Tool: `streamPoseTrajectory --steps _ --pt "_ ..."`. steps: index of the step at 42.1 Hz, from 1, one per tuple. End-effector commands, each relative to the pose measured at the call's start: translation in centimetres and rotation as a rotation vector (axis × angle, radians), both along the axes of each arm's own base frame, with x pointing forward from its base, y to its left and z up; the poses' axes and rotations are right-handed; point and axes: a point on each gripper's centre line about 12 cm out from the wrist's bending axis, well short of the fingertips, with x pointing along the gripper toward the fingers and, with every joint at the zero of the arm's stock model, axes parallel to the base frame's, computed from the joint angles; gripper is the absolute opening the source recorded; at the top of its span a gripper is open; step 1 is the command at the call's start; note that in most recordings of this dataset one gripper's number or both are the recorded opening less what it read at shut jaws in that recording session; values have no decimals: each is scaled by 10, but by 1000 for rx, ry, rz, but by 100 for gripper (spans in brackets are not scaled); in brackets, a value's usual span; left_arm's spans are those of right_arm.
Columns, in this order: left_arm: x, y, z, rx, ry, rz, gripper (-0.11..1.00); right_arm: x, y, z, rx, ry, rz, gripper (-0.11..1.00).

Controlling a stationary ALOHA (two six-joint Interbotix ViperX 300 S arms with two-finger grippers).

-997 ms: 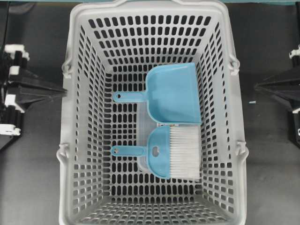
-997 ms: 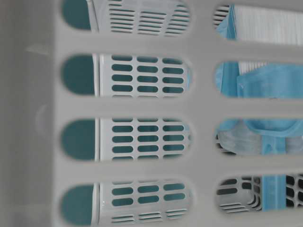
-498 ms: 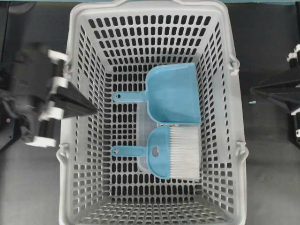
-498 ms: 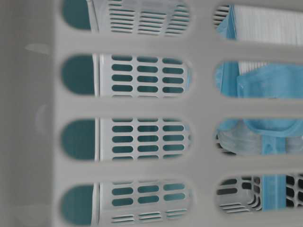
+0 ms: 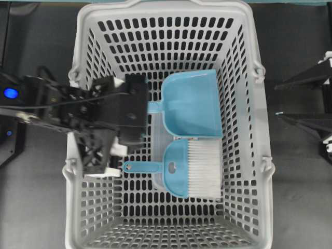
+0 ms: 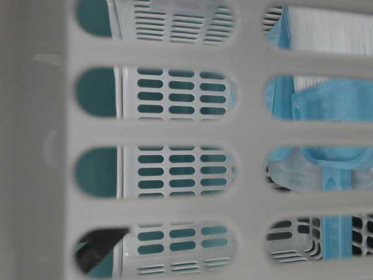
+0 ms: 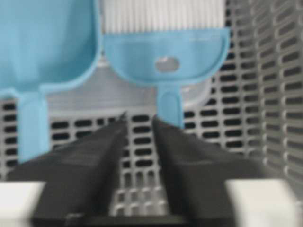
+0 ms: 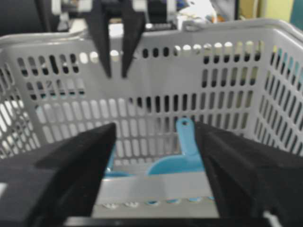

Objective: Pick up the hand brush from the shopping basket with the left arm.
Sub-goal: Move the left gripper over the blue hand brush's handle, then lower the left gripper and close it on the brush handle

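The hand brush (image 5: 179, 168), blue with white bristles, lies on a clear plastic container in the light-grey shopping basket (image 5: 78, 52), its thin handle pointing left. My left arm reaches over the basket's left wall. The left gripper (image 5: 134, 124) hangs above the floor, just up and left of the handle's end. In the left wrist view the left gripper (image 7: 140, 118) is open with only basket floor in the gap. The hand brush (image 7: 165, 52) lies ahead, its handle just past the right fingertip. My right gripper (image 5: 276, 101) stands open outside the basket's right wall.
A blue dustpan (image 5: 192, 104) lies beside the brush toward the far wall, its handle under my left gripper; the dustpan (image 7: 42, 42) fills the upper left of the left wrist view. High slotted basket walls (image 8: 236, 71) enclose both. A dark part of the arm (image 6: 96, 248) shows through a slot.
The left arm has swung from outside the basket over its left wall to above the handles, and its jaws have parted. The right gripper's jaws have spread wide.
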Motion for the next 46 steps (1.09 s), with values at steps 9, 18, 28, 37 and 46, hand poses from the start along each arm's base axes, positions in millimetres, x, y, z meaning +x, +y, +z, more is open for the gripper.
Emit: streamPoseTrajectory --steps 9,18,28,37,46 --pt "17 -17 -38 -18 118 18 90 2 -1 5 4 -12 -4 71" --pt "29 -28 -77 2 219 -1 90 1 -1 1 5 -3 -4 71" --pt "30 -32 -109 2 294 18 90 0 -1 0 5 0 -4 71" --pt "31 -29 -140 4 334 31 90 0 -1 -3 5 3 -4 71" --pt "35 -30 -153 -2 324 35 90 -1 -1 -5 6 9 -5 71"
